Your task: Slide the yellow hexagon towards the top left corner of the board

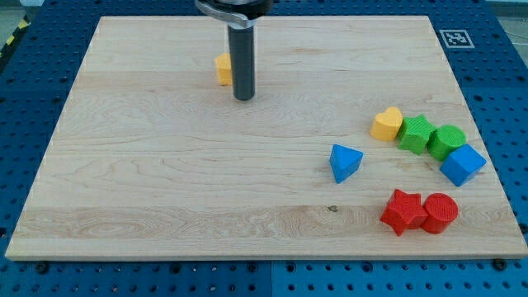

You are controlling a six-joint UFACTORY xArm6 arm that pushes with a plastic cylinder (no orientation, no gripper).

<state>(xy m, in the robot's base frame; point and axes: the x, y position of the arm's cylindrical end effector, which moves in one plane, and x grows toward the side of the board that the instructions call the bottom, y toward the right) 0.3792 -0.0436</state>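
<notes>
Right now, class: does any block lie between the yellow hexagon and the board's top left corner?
No. The yellow hexagon has bare board up to that corner. My tip sits right beside it, on the view's right; every other block lies far right.

Blue perforated table (49,33) around a pale wooden board (165,190).

Rod upright, upper centre-left of frame.
Dark rod hangs vertical from a grey collar cut off by the top edge; my tip (243,98) rests on the surface, upper-middle frame, left of centre.
</notes>
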